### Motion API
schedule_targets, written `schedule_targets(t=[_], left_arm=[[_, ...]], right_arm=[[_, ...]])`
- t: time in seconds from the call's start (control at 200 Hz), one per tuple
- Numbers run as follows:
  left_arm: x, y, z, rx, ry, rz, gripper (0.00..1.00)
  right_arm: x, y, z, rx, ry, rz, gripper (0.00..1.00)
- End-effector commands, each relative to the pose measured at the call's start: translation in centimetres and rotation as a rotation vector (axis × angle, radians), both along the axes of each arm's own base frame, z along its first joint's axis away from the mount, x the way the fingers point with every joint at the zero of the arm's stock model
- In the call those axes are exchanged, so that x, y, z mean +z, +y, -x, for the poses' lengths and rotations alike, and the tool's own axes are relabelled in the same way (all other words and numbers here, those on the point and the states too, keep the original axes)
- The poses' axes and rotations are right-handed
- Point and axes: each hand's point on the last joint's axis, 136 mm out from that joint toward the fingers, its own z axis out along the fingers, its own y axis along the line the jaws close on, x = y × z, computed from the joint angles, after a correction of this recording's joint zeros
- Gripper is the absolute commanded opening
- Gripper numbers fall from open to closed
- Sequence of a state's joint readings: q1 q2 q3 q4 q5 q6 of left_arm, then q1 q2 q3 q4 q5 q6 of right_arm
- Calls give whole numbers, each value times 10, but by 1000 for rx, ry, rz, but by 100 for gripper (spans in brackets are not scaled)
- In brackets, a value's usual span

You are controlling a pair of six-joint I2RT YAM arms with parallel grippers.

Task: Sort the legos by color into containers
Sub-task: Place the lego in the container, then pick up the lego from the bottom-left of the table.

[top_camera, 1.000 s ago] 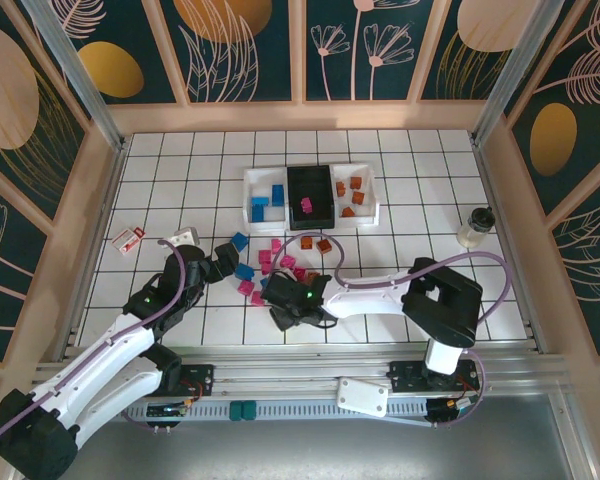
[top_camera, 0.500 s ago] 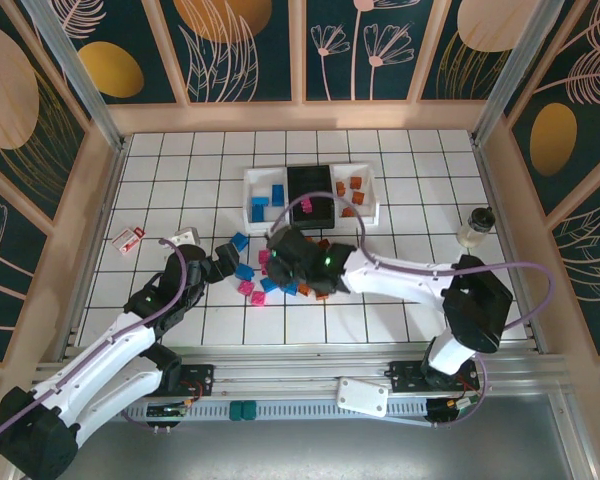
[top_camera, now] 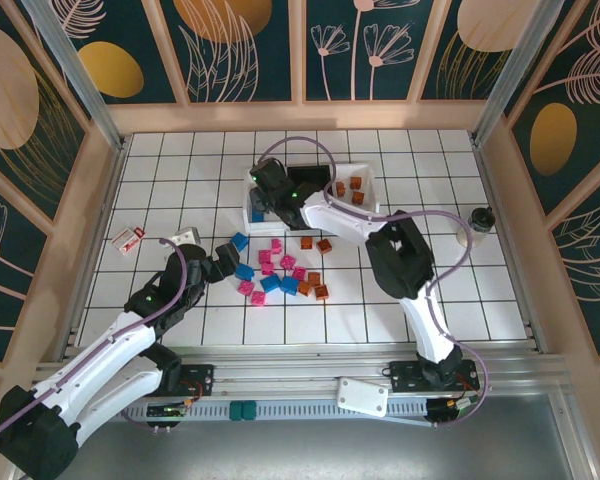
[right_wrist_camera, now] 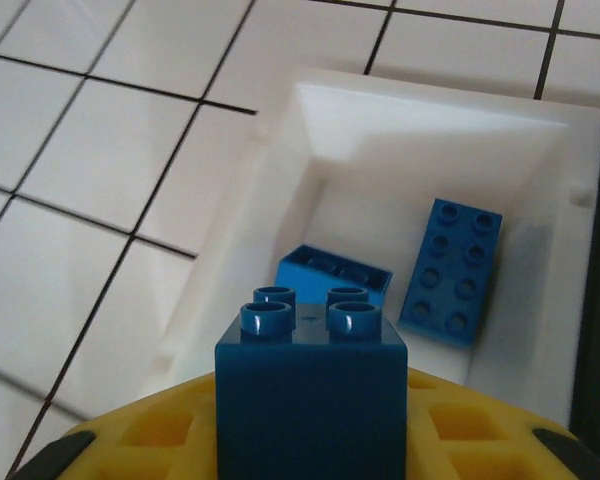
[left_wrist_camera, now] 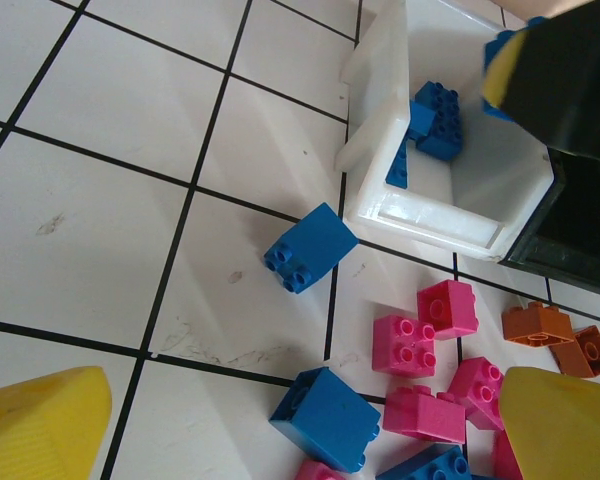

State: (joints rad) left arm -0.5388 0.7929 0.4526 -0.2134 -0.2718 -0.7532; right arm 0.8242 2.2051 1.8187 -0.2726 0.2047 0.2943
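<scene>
Blue brick point(right_wrist_camera: 310, 400), two-by-two, studs up: pinched between the right fingers point(right_wrist_camera: 130, 440), held in the air above the middle of the left white tray point(right_wrist_camera: 280, 130). Not yet released.

Inside that tray: a flat two-by-four blue brick point(right_wrist_camera: 452, 270) towards the black-tray side, a second blue piece point(right_wrist_camera: 332, 272) lying tilted just beside it, and a third nearer the arms. Blue only, so the colour matches.

Black tray point(top_camera: 315, 172) touches the left white tray on its right. Right white tray point(top_camera: 372, 195), beyond the black one, holds orange-brown bricks point(top_camera: 356, 183).

Loose bricks point(top_camera: 280, 270) in pink, blue and orange-brown lie scattered on the surface nearer the arms than the left white tray. One blue brick point(left_wrist_camera: 310, 247) sits alone just off the tray's near-left corner.

Left fingers point(left_wrist_camera: 40, 425): spread wide, holding nothing, hovering over the surface on the near-left side of the tray, next to the loose bricks.

Step in hand (judgement): drop blue into the left white tray. To do it well:
- keep the brick over the tray's middle, since it hangs about midway between the near and far walls;
- lower it before spreading the fingers, so it does not bounce out;
- aim for bare floor beside the three bricks already inside;
- keep away from the black tray's wall.
</scene>
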Motion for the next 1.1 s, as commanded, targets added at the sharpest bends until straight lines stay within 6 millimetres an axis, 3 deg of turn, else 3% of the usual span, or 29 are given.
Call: schedule_targets(t=[0.0,0.145,0.23,0.295,0.44,0.551,0.706,0.866,1.096], left_arm=[[7,-2,-2,1,-6,15,98],[3,-7,-2,-23,4,29,99],[1,-14,-2,-57,16,40,99],[-4,-21,-1,-94,34,44,98],[-22,-38,1,-161,102,68,85],[-40,-51,6,-206,156,63,72],[-57,-60,16,-247,207,28,72],[-77,-56,24,-239,261,-32,61],[-96,-59,32,-262,314,-51,53]], right_arm=[[20,-2,-20,-62,-15,-19,41],[25,5,-27,-64,-8,-53,66],[37,4,-23,-56,-21,-72,70],[50,-2,-15,-50,-41,-93,71],[66,-26,15,-39,-58,-158,71],[62,-53,39,-53,-51,-168,71],[53,-86,65,-81,-34,-167,72],[44,-112,82,-111,-13,-185,71],[47,-131,85,-148,-21,-204,71]])
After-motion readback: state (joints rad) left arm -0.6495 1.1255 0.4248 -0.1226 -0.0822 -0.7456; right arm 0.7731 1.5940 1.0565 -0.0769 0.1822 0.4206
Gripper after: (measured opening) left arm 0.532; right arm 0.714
